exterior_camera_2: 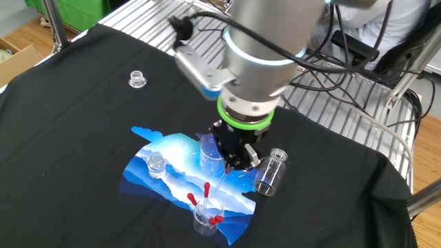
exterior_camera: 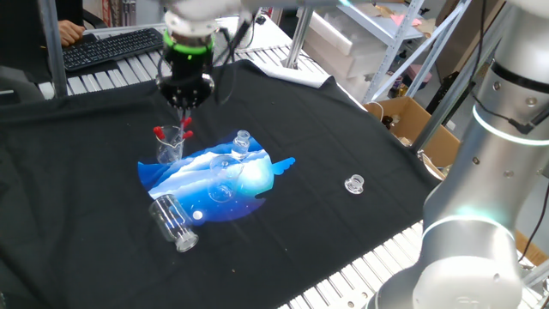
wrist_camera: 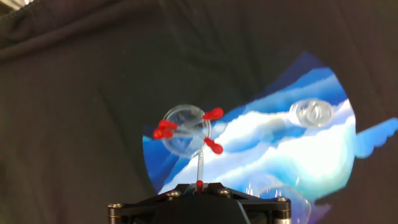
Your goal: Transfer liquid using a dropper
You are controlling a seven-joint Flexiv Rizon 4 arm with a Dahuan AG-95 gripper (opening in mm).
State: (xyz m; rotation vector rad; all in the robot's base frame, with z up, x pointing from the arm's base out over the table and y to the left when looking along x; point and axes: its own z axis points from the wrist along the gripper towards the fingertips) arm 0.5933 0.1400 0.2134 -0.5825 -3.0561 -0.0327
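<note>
**Step in hand.** We judge this to be the pick-up stage. The pincer (exterior_camera: 183, 105) hangs directly above the small clear holder cup (wrist_camera: 185, 129) and appears clenched on the dropper (wrist_camera: 201, 168). In the hand view, the red bulb sits right at the fingertips and the clear tube runs straight out from them, ending beside the cup's rim. The fingers are mostly hidden there. In the other fixed view they stand close together, so we read the grip as closed on the bulb end.

**Surroundings, relative to the pincer.**
- Four more red-bulbed droppers (wrist_camera: 163, 127) lean in the holder cup just beyond the fingertips.
- An upright small bottle (wrist_camera: 311, 113) stands off to one side of the pincer on the blue mat (wrist_camera: 323, 162).
- A clear beaker (exterior_camera_2: 211, 155) stands just beside the fingers in the other fixed view.
- A vial (exterior_camera_2: 270, 172) lies on its side nearby.
- A loose cap (exterior_camera_2: 138, 79) lies well apart on the black cloth (exterior_camera_2: 83, 138).

**Next move.** No liquid has been transferred yet. We expect the next move to need three things:
1. Lift the tube tip clear of the cup without snagging the neighbouring droppers.
2. Carry it level to the source vessel. We cannot tell from these views which vessel holds liquid.
3. Keep the grip on the bulb gentle, because a hard squeeze now leaves no suction for drawing liquid.
</note>
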